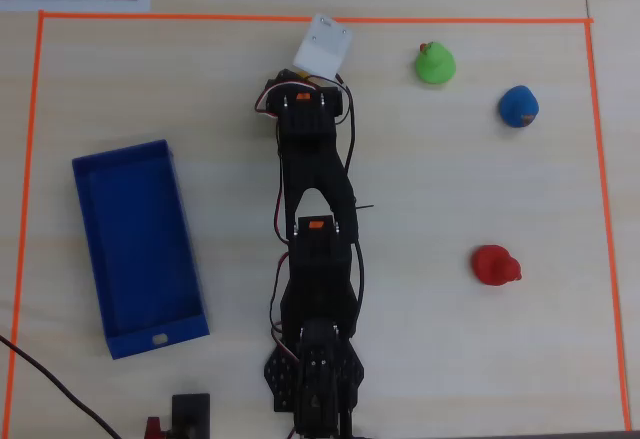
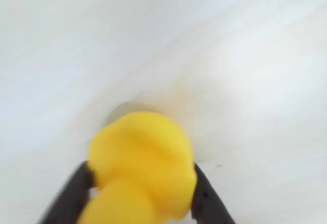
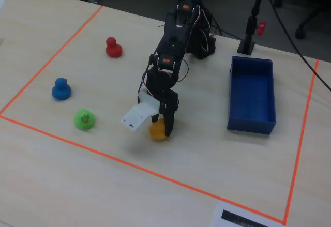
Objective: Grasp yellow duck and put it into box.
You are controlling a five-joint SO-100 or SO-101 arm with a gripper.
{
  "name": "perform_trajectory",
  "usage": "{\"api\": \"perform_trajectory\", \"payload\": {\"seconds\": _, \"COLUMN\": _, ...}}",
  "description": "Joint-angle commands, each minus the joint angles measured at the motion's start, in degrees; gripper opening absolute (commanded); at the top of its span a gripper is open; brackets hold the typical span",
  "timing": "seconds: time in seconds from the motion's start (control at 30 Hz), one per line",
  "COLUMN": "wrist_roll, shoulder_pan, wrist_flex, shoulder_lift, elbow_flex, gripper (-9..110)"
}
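Note:
The yellow duck [image 2: 140,163] fills the lower middle of the wrist view, pressed between my two black fingers [image 2: 76,188], which touch it on both sides. In the fixed view my gripper [image 3: 164,125] points down at the table with the duck [image 3: 156,131] at its tips, low over or on the table, near the front tape line. In the overhead view the arm and its white camera housing [image 1: 323,44] hide the duck and the jaws. The long blue box [image 1: 140,239] lies to the left of the arm there, empty; in the fixed view the box [image 3: 252,90] is to the right.
A green duck [image 1: 435,64], a blue duck [image 1: 518,106] and a red duck [image 1: 494,265] stand right of the arm in the overhead view. Orange tape [image 1: 300,19] frames the work area. A black stand [image 3: 248,41] rises behind the box.

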Motion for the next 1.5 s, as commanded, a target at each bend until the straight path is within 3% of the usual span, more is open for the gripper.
{"api": "perform_trajectory", "payload": {"seconds": 0.0, "wrist_roll": 2.5, "shoulder_pan": 0.4, "wrist_flex": 2.9, "shoulder_lift": 3.4, "elbow_flex": -1.1, "gripper": 0}}
{"api": "perform_trajectory", "payload": {"seconds": 0.23, "wrist_roll": 11.2, "shoulder_pan": -5.7, "wrist_flex": 30.7, "shoulder_lift": 23.2, "elbow_flex": -9.7, "gripper": 0}}
{"api": "perform_trajectory", "payload": {"seconds": 0.37, "wrist_roll": 18.8, "shoulder_pan": -18.0, "wrist_flex": 43.9, "shoulder_lift": 30.4, "elbow_flex": -11.8, "gripper": 0}}
{"api": "perform_trajectory", "payload": {"seconds": 0.5, "wrist_roll": 26.5, "shoulder_pan": -33.4, "wrist_flex": 49.8, "shoulder_lift": 33.5, "elbow_flex": -11.6, "gripper": 0}}
{"api": "perform_trajectory", "payload": {"seconds": 0.67, "wrist_roll": 33.6, "shoulder_pan": -45.6, "wrist_flex": 49.8, "shoulder_lift": 28.4, "elbow_flex": -12.0, "gripper": 0}}
{"api": "perform_trajectory", "payload": {"seconds": 1.03, "wrist_roll": 35.5, "shoulder_pan": -49.5, "wrist_flex": 40.7, "shoulder_lift": 22.1, "elbow_flex": -8.3, "gripper": 1}}
{"api": "perform_trajectory", "payload": {"seconds": 1.23, "wrist_roll": 30.6, "shoulder_pan": -47.5, "wrist_flex": 37.5, "shoulder_lift": 23.6, "elbow_flex": 1.6, "gripper": 27}}
{"api": "perform_trajectory", "payload": {"seconds": 1.47, "wrist_roll": 27.2, "shoulder_pan": -44.8, "wrist_flex": 39.6, "shoulder_lift": 28.2, "elbow_flex": 2.8, "gripper": 41}}
